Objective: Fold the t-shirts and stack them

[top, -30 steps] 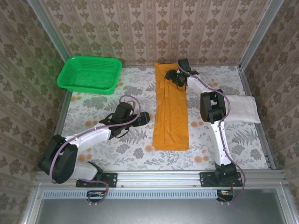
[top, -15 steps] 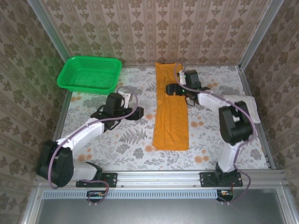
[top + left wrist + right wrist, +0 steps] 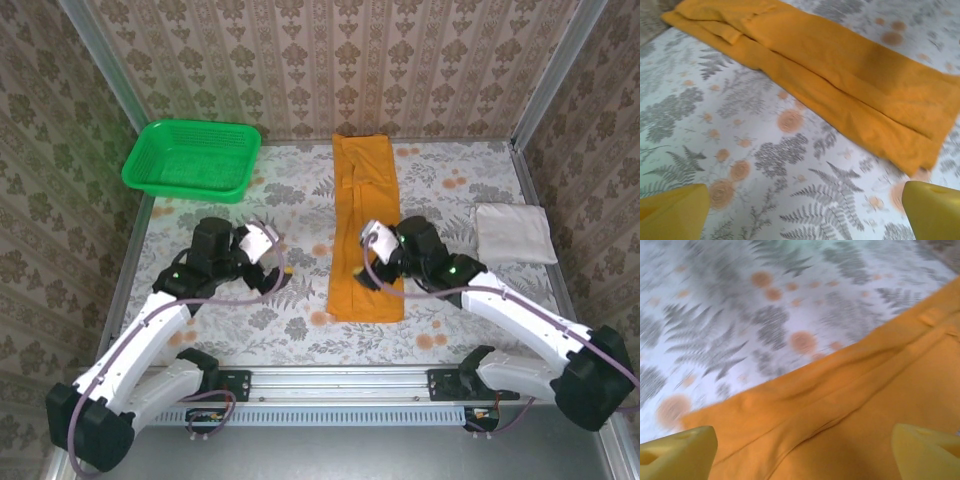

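Observation:
The mustard-orange t-shirt lies folded into a long narrow strip running from the back wall toward me. It also crosses the left wrist view and lies under the right wrist camera. A white t-shirt sits folded at the right edge of the table. My right gripper hovers open over the strip's near part, its yellow fingertips spread wide with nothing between them. My left gripper is open over bare tablecloth left of the strip, its fingertips far apart.
A green mesh basket stands at the back left corner. The floral tablecloth is bounded by metal rails on both sides and a rail along the front.
My right arm has pulled back from the strip's far end to its near part. My left arm has risen and turned, shifting only slightly left.

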You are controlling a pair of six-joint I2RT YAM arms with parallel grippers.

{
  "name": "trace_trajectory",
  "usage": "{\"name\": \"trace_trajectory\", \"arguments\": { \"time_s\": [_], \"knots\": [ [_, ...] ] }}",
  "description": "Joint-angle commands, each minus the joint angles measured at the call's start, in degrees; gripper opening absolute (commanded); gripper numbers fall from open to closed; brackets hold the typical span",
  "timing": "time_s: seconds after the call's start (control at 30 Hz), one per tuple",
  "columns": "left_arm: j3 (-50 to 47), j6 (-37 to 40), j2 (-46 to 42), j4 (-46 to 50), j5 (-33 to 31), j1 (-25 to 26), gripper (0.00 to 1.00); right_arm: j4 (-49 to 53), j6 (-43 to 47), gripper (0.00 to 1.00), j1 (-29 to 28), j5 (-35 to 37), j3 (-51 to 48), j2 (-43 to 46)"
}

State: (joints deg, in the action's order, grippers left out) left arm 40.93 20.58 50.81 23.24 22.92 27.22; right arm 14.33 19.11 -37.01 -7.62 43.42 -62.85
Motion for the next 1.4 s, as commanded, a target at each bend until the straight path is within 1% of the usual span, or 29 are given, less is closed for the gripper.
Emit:
{"name": "trace_trajectory", "arguments": {
  "time_s": [0.0,0.07,0.13,0.27,0.33,0.47,0.57,0.6,0.67,0.73,0.77,0.83,0.9,0.93,0.97,1.03,1.07,1.1,1.2,1.37],
  "knots": [
    [-4.0,9.16,-2.64,2.36,7.99,-0.59,1.0,9.86,9.66,0.85,-5.32,1.2,-2.1,0.96],
    [-5.94,10.61,-3.35,1.3,9.49,-0.59,1.0,11.62,11.79,0.81,-8.46,1.56,-2.2,-0.41],
    [-6.98,11.89,-3.4,1.02,10.0,-0.62,1.0,12.73,13.33,0.77,-10.07,2.31,-2.06,-2.44],
    [-8.29,13.51,-3.33,0.84,11.69,-0.52,1.0,13.1,16.16,0.76,-12.62,4.81,-1.92,-7.45],
    [-8.92,14.19,-3.37,0.76,11.89,-0.51,1.0,11.83,17.15,0.76,-13.13,5.53,-1.98,-9.7],
    [-9.2,14.55,-3.38,0.72,12.21,-0.42,1.0,8.84,18.06,0.7,-13.48,7.51,-0.84,-15.15],
    [-9.23,14.22,-3.38,0.45,12.4,-0.44,1.0,6.46,18.5,0.67,-13.68,7.61,-1.08,-19.15],
    [-9.24,14.22,-3.48,0.45,12.48,-0.42,1.0,6.26,18.84,0.67,-13.86,7.57,-1.09,-20.16],
    [-9.2,13.98,-3.43,0.4,12.5,-0.42,1.0,5.99,19.51,0.62,-14.03,8.41,-0.9,-22.09],
    [-9.3,13.57,-3.5,0.45,12.49,-0.42,1.0,5.7,19.91,0.61,-13.98,9.03,-0.88,-23.71],
    [-9.31,13.53,-3.46,0.45,12.42,-0.42,1.0,5.04,20.06,0.57,-14.04,9.32,-0.96,-24.36],
    [-9.37,13.27,-3.46,0.31,12.0,-0.42,1.0,4.69,20.41,0.53,-14.02,9.46,-1.12,-25.68],
    [-9.37,13.21,-3.46,0.42,11.56,-0.42,1.0,4.94,21.16,0.45,-14.37,10.48,-1.21,-26.88],
    [-9.37,13.19,-3.43,0.53,11.54,-0.42,1.0,4.95,21.49,0.38,-14.54,11.25,-1.31,-27.27],
    [-9.37,13.22,-3.46,0.6,11.54,-0.42,1.0,4.82,21.58,0.27,-14.62,11.91,-1.52,-27.34],
    [-9.57,13.23,-3.44,0.58,11.45,-0.42,1.0,4.91,21.59,0.09,-14.74,12.5,-1.67,-26.79],
    [-9.62,13.24,-3.49,0.54,11.43,-0.42,1.0,5.26,21.5,0.01,-14.78,12.6,-1.71,-26.33],
    [-9.62,13.26,-3.48,0.44,11.37,-0.42,1.0,5.59,21.09,0.0,-14.81,12.44,-1.76,-25.68],
    [-9.18,13.64,-3.46,0.22,11.5,-0.44,1.0,9.34,19.18,0.0,-15.16,10.98,-1.27,-22.87],
    [-8.86,14.13,-3.59,0.05,12.23,-0.42,1.0,20.34,15.45,0.0,-15.79,3.58,0.91,-13.05]
  ]
}}
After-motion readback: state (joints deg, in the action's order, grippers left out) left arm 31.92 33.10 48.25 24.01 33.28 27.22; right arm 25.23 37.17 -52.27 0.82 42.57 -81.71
